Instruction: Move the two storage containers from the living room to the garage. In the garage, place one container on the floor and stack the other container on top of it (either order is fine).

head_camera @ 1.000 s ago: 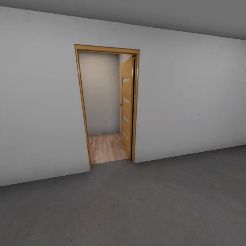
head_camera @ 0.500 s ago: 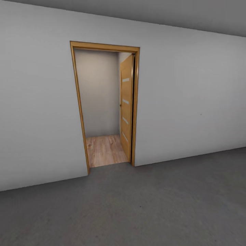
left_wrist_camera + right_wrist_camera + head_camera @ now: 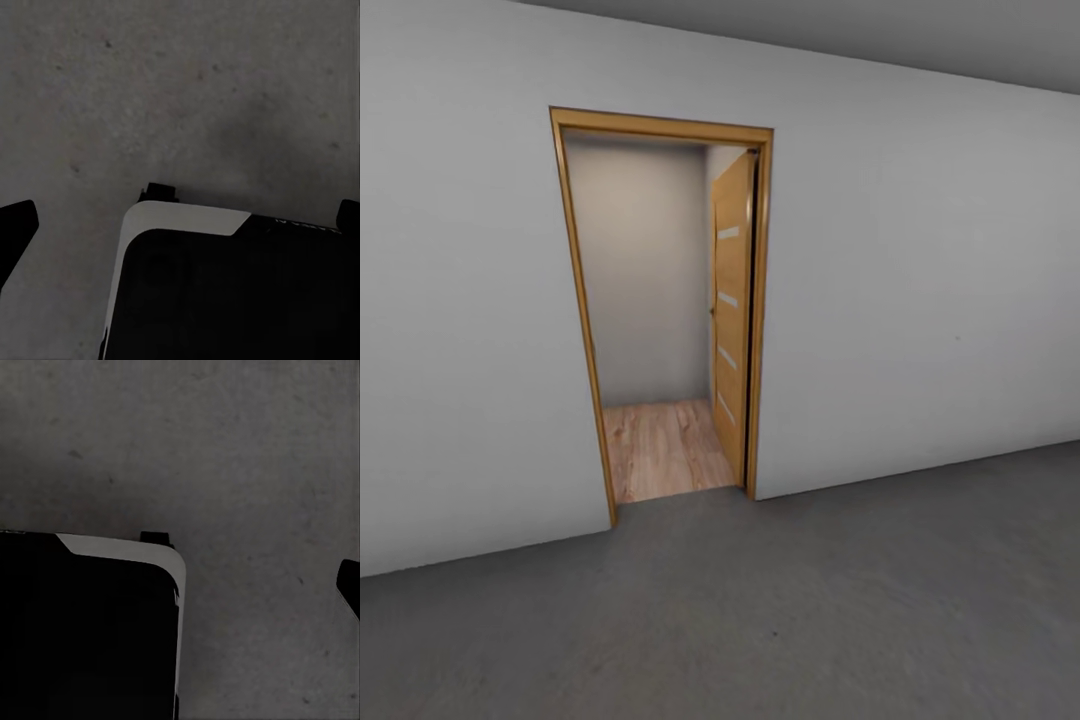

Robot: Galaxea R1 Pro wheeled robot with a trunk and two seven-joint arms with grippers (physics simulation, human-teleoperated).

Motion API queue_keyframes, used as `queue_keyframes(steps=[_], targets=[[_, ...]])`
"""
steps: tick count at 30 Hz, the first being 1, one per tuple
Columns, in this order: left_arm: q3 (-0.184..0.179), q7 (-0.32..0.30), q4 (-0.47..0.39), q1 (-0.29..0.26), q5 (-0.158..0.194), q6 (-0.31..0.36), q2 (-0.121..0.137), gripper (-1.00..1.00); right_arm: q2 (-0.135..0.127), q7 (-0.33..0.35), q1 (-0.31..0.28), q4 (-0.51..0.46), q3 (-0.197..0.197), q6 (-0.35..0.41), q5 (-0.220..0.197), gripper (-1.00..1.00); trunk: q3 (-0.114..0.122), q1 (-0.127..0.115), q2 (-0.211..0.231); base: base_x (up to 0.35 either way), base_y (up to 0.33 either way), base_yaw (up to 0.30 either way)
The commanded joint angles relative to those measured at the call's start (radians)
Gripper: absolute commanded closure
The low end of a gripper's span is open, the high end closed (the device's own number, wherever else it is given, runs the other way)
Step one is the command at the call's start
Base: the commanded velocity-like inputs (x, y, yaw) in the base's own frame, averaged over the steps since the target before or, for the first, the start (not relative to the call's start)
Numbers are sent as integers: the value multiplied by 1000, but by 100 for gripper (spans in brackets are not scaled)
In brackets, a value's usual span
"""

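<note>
The two storage containers are out of view. I stand on the garage's dark grey concrete floor point(image 3: 780, 620), facing a white wall point(image 3: 920, 300) with an open doorway point(image 3: 655, 320). In the left wrist view, my left gripper point(image 3: 181, 217) hangs open over the concrete, with a dark fingertip point(image 3: 15, 225) at each side edge and nothing between them. In the right wrist view, my right gripper point(image 3: 180, 577) also looks spread wide, with one fingertip point(image 3: 349, 585) at the frame's edge and nothing held.
The doorway has a wooden frame point(image 3: 582, 330), and its wooden door point(image 3: 732, 320) is swung inward on the right. Beyond it lie a light wood-plank floor point(image 3: 660, 450) and a plain wall. My own black and white base point(image 3: 225, 292) shows below both grippers.
The doorway has grown larger in the head view and its frame has spread up and to the left: the camera has moved closer to it. Nothing in the room has moved.
</note>
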Motion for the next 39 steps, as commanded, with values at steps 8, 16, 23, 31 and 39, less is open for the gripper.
queue_keyframes(steps=[8,16,23,31,39], targets=[[-9,-1,1,-1,9,-1,0,-100,2,-4,-2,3,7,-5,0,-100,-2,1,-1,323,0,0],[-9,-1,1,-1,9,1,0,-100,8,-5,-2,3,6,-3,-1,-100,-2,1,-1,323,0,0],[-9,-1,1,0,9,2,0,-100,7,-5,-2,3,5,-6,-1,-100,-1,1,-1,323,0,56],[-9,-1,1,-1,9,2,0,-100,8,-5,-2,3,4,-6,-2,-100,3,1,-1,322,0,230],[-9,-1,1,-1,9,1,0,-100,7,-6,-2,3,4,-6,-2,-100,4,1,-1,323,0,138]])
